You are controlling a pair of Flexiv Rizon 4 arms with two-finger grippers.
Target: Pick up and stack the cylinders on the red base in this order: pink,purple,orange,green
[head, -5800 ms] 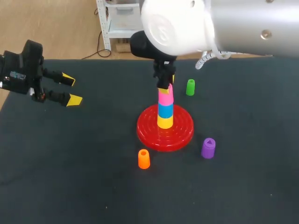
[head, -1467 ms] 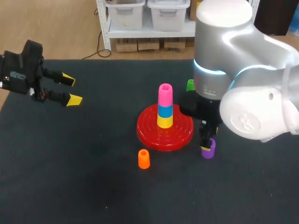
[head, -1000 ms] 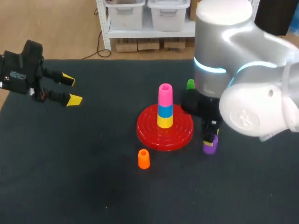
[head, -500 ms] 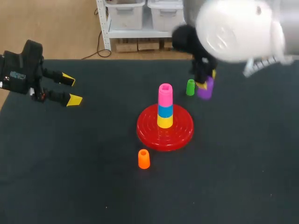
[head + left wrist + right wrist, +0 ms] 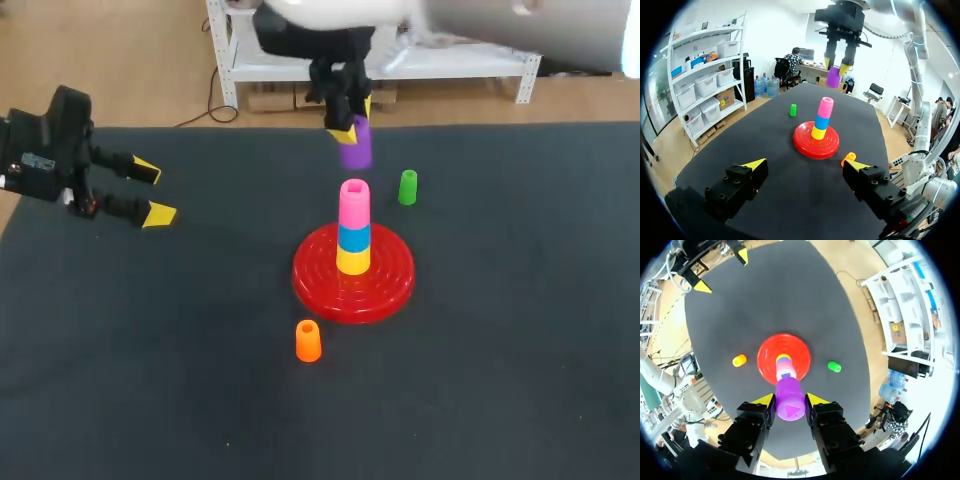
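Note:
My right gripper [image 5: 349, 118] is shut on the purple cylinder [image 5: 356, 145] and holds it in the air just above and behind the stack; in the right wrist view the purple cylinder [image 5: 789, 399] sits clamped between the yellow tips. On the red base [image 5: 353, 272] stand a yellow, a blue and a pink cylinder [image 5: 353, 204], pink on top. The orange cylinder [image 5: 308, 341] stands in front of the base, the green cylinder [image 5: 407, 187] behind it to the right. My left gripper [image 5: 147, 192] hangs open at the table's far left, with nothing between its fingers [image 5: 754, 165].
Dark cloth covers the table [image 5: 180, 380]. The red base [image 5: 784, 355] lies straight below my right gripper, with the orange cylinder [image 5: 739, 360] and the green cylinder [image 5: 834, 367] on opposite sides of it.
My right gripper has lifted the purple cylinder from the table at the base's right front, carried it up and back, and now holds it over the stack. The left arm has not moved.

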